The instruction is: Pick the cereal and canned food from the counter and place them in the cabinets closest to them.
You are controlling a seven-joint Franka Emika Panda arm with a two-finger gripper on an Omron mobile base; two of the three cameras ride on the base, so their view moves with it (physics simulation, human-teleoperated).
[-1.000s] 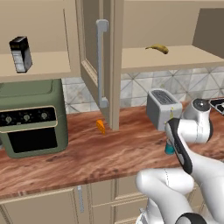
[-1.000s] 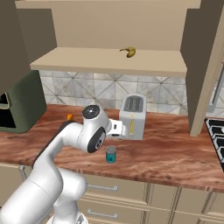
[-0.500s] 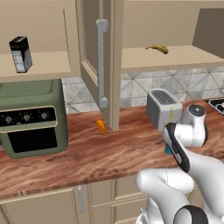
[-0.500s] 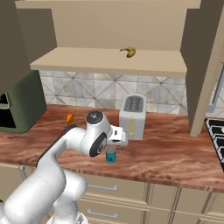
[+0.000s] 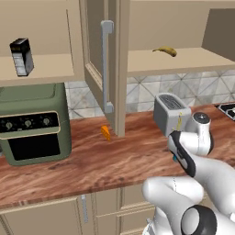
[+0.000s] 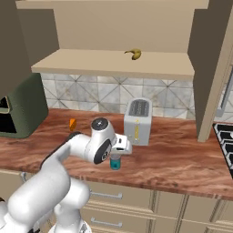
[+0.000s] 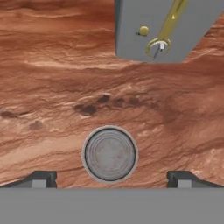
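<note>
The canned food, a teal can with a grey top, stands upright on the counter in front of the toaster. My gripper points straight down over it and is open, one fingertip on each side and clear of the rim. In the right base view the gripper hangs just above the can. A sliver of the can peeks past my forearm in the left base view. The cereal, a black box, stands on the shelf of the left cabinet.
A grey toaster stands close behind the can. An open cabinet door hangs over an orange wedge. A green toaster oven sits at the left, a banana lies on the right cabinet shelf, and a stove is at the far right.
My hand has sunk a little toward the can and the elbow has shifted. The jaws stayed open. The can and the box have not moved.
</note>
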